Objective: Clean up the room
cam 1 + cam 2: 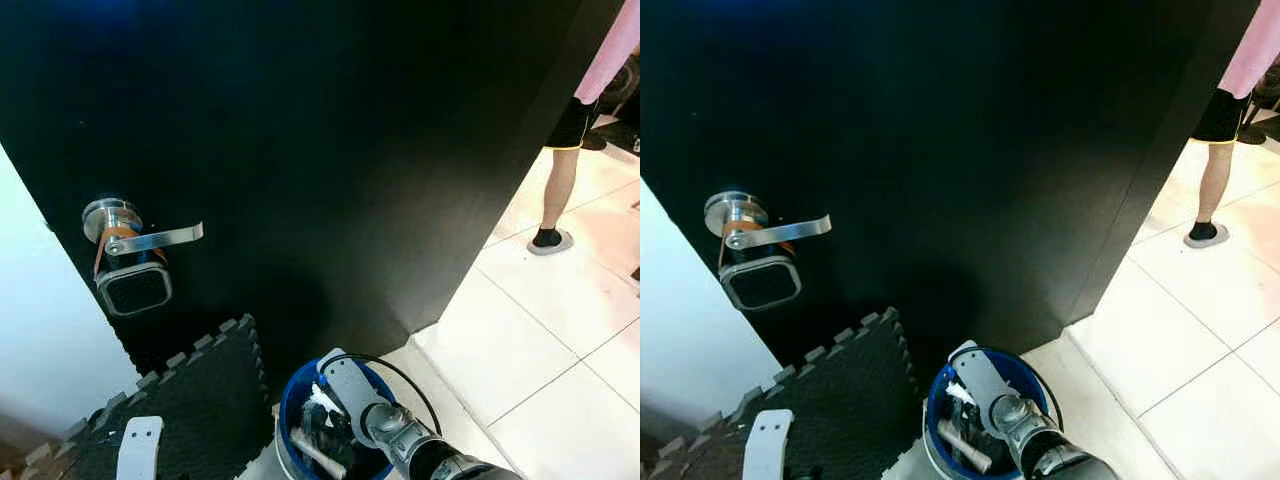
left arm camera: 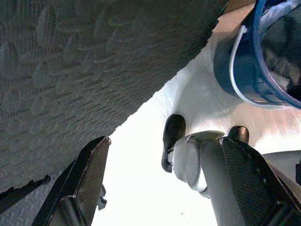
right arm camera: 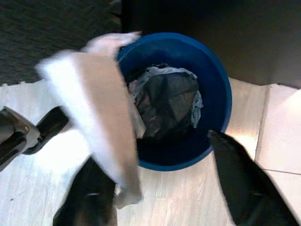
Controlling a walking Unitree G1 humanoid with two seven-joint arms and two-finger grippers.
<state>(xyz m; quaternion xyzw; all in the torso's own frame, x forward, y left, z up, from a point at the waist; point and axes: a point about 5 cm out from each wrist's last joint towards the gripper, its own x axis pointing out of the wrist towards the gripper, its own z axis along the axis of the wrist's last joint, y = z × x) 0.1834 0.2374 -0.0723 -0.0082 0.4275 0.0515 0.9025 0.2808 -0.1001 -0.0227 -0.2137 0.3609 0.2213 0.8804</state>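
Blue round plastic bucket [image 3: 188,94] on pale floor [image 1: 560,350] beside ridged black foam mat [image 2: 70,70], crumpled dark bag inside. Right claw [image 3: 160,188] above its rim, fingers spread; limp white-tan paper strip [image 3: 101,117] draped against one finger. Left claw [image 2: 164,179] released, near mat.

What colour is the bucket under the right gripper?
Blue bucket, with dark trash inside; clearest in the right wrist view.
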